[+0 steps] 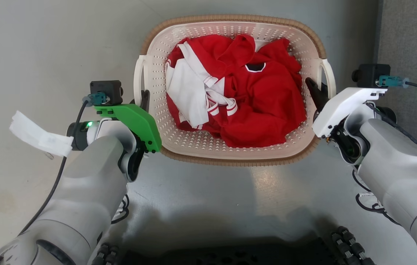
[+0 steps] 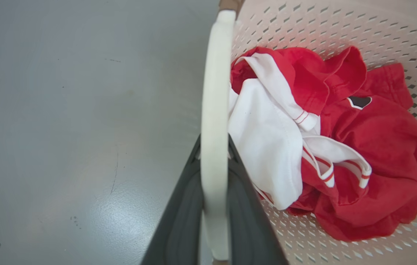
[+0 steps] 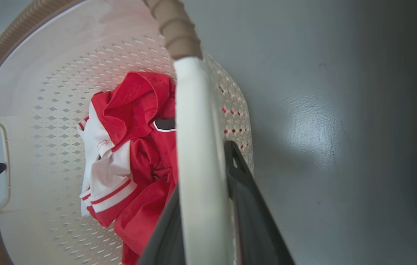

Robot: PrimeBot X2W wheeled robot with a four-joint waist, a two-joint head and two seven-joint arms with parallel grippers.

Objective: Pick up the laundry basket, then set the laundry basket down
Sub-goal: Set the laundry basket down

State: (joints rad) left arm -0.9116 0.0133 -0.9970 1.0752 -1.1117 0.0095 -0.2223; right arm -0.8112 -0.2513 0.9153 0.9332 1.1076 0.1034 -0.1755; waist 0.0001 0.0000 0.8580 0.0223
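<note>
The laundry basket (image 1: 230, 18), cream perforated plastic with a brown woven-look rim, sits before me holding red and white clothes (image 1: 252, 95). My left gripper (image 1: 144, 97) is at its left handle (image 1: 138, 79). In the left wrist view the dark fingers (image 2: 247, 206) straddle that white handle bar (image 2: 216, 73), so the left gripper (image 2: 214, 141) is shut on it. My right gripper (image 1: 315, 90) is at the right handle (image 1: 329, 75). Its fingers (image 3: 252, 206) clamp the white bar (image 3: 193, 110), and the right gripper (image 3: 203, 165) is shut. I cannot tell whether the basket rests on the floor.
Smooth grey floor (image 1: 46, 44) surrounds the basket. A darker carpet strip (image 1: 410, 36) runs along the far right. My dark base (image 1: 230, 254) lies at the bottom edge. A white tag (image 1: 35, 134) hangs off the left arm's cable.
</note>
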